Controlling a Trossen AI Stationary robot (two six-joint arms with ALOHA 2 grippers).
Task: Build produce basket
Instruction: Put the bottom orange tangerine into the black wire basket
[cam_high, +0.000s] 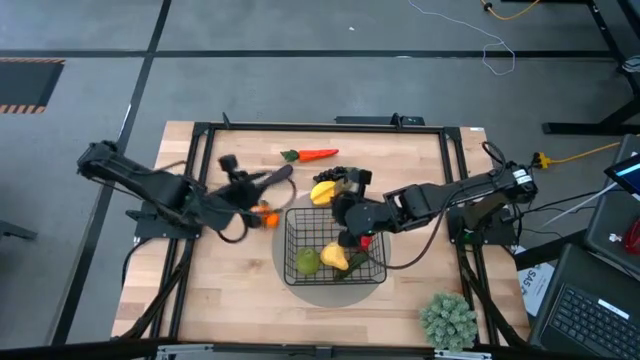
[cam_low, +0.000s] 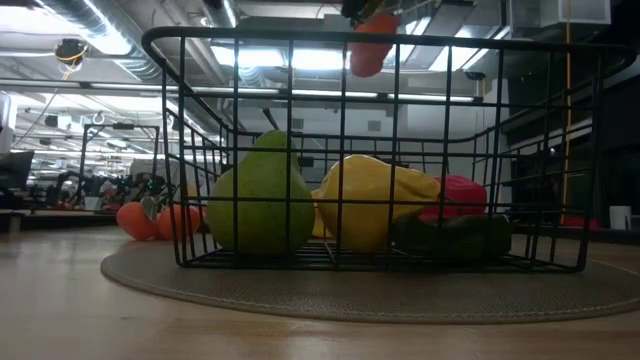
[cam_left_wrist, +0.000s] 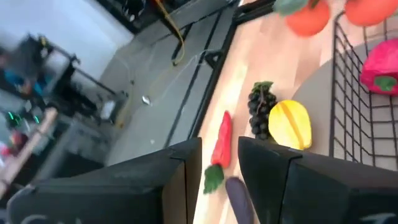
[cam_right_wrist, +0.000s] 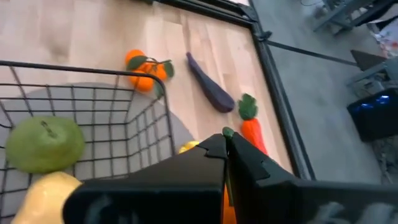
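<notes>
One eggplant (cam_right_wrist: 210, 87) outside basket (cam_right_wrist: 124, 118)

- My worktop (cam_high: 230, 290) is pale wood in a black frame.
- Grey floor (cam_high: 300, 30) surrounds it, crossed by cables.
- Ceiling strip lights (cam_low: 300, 58) glow overhead.

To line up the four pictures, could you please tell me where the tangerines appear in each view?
High view: tangerines just left of the basket.
Low view: left, beyond the basket's side.
Left wrist view: out of view; the top edge shows another bunch.
Right wrist view: upper middle, outside the basket's wall.
Shared landmark: the basket.
</notes>
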